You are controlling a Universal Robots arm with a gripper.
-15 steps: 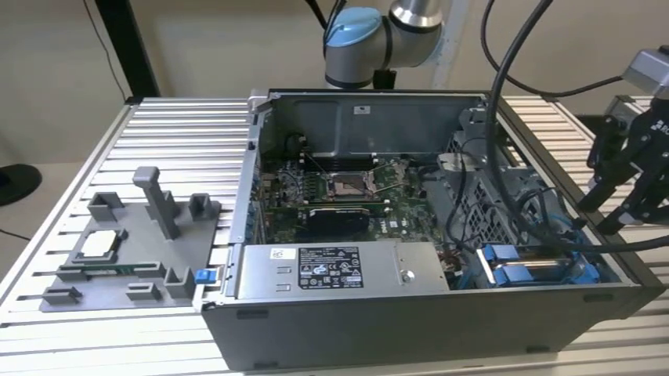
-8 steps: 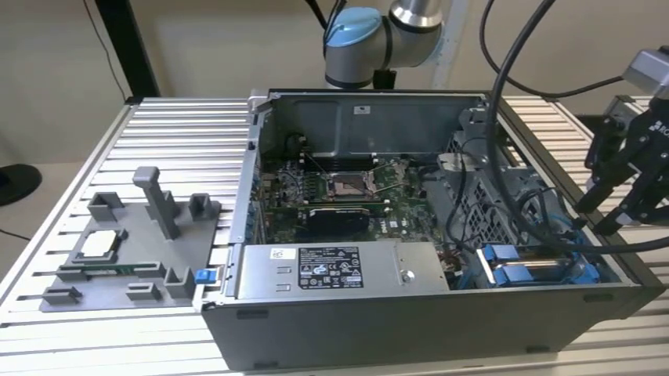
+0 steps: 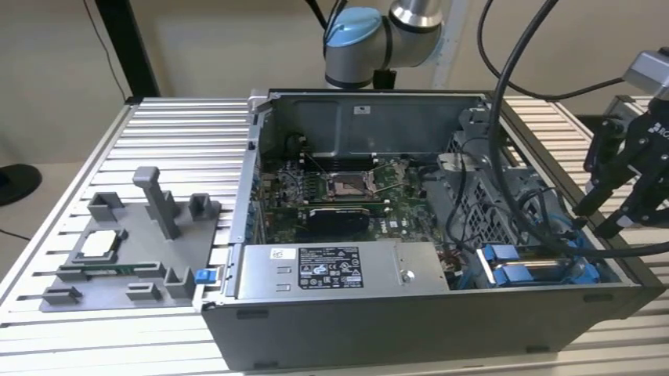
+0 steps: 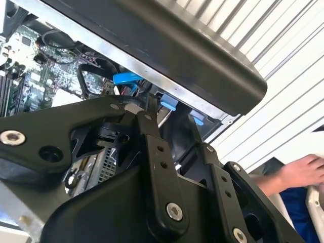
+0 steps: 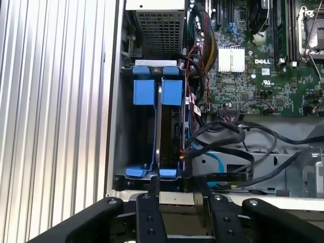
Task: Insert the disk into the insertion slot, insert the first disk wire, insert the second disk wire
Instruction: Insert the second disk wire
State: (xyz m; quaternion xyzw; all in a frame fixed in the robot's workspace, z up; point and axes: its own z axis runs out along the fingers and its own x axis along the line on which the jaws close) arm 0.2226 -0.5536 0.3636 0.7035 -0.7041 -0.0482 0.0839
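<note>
- The black 2-fingered hand (image 5: 175,186) is spread open with nothing in it. In the first wrist view you can see the case rim right through the gap between its fingers (image 5: 151,202).
- In the exterior view the hand (image 3: 598,222) hangs just outside the open grey metal computer case (image 3: 418,329). It's off the wall on the exterior view's right and isn't touching anything as far as I can see.
- Key bit: the flat silver metal disk (image 5: 169,136), clipped in its bright blue plastic frame, lies dead ahead of the fingers, just across that case wall. Its long axis runs straight away from the hand, at right angles to the wall and pretty much in line with the gap between the 2 fingers.
- The disk looks already down in the grey rectangular insertion slot (image 5: 126,142), with blue tabs at both ends, so I'd call step 1 done.
- Right beside the slot, a thin blue cable (image 5: 218,164) and a bundle of black cables (image 5: 238,134) loop over toward the green motherboard (image 5: 253,76). I can't tell whether either wire is actually plugged into the disk.
- Further out, the case sits on a ribbed aluminium surface (image 5: 55,101). In the second wrist view a person's arm (image 4: 288,174) shows past the case's corner.
</note>
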